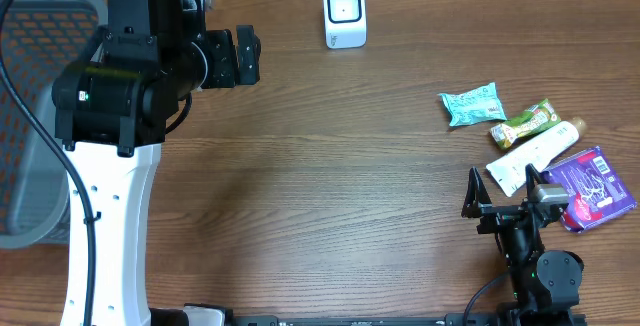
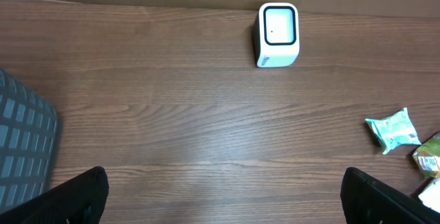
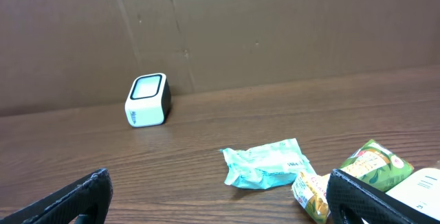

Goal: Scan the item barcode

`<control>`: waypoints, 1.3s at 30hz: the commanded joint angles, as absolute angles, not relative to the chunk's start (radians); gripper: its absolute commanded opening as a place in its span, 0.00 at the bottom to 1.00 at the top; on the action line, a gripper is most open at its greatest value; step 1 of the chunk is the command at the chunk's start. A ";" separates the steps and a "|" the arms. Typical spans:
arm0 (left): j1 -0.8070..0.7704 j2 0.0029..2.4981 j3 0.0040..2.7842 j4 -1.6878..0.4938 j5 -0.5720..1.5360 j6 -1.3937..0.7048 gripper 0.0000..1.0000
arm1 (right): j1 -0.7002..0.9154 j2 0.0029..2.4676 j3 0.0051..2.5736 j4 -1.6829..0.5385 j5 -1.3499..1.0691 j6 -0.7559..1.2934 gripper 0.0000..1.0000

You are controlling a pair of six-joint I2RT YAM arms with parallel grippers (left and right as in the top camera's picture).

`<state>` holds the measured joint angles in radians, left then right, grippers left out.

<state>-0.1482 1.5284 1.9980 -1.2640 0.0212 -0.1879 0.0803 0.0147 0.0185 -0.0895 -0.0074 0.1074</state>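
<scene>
Mesh basket [image 1: 30,66] is cut off at frame edge, contents not made out; left gripper [image 2: 223,186] and right gripper [image 3: 220,193] are spread wide.

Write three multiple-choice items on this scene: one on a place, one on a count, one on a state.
1. Where does the scanner stand?
A. At the far middle of the table
B. Inside a basket
C. Between the packets

2. How many items lie in the group on the right side?
A. Two
B. Four
C. Seven

3. How is the right hand?
A. Shut on the scanner
B. Shut on a packet
C. Open, holding nothing

Key:
1 A: it stands alone at the far edge, apart from everything else.
2 B: there are a teal packet, a green packet, a white tube and a purple packet.
3 C: its fingers stand wide apart and grip nothing.
</scene>
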 commanded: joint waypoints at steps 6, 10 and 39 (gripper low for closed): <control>-0.144 1.531 1.999 -1.260 0.018 -0.179 1.00 | 0.087 0.003 0.008 -0.084 -0.001 0.104 1.00; -0.144 1.531 1.999 -1.260 0.018 -0.179 1.00 | 0.087 0.003 0.008 -0.084 -0.001 0.104 1.00; -0.149 0.786 0.818 -0.336 0.062 0.058 0.99 | 0.087 0.003 0.008 -0.084 -0.001 0.104 1.00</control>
<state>-0.1490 0.9470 1.0370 -0.4599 0.0254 -0.0841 0.0803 0.0139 0.0185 -0.0898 -0.0074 0.1078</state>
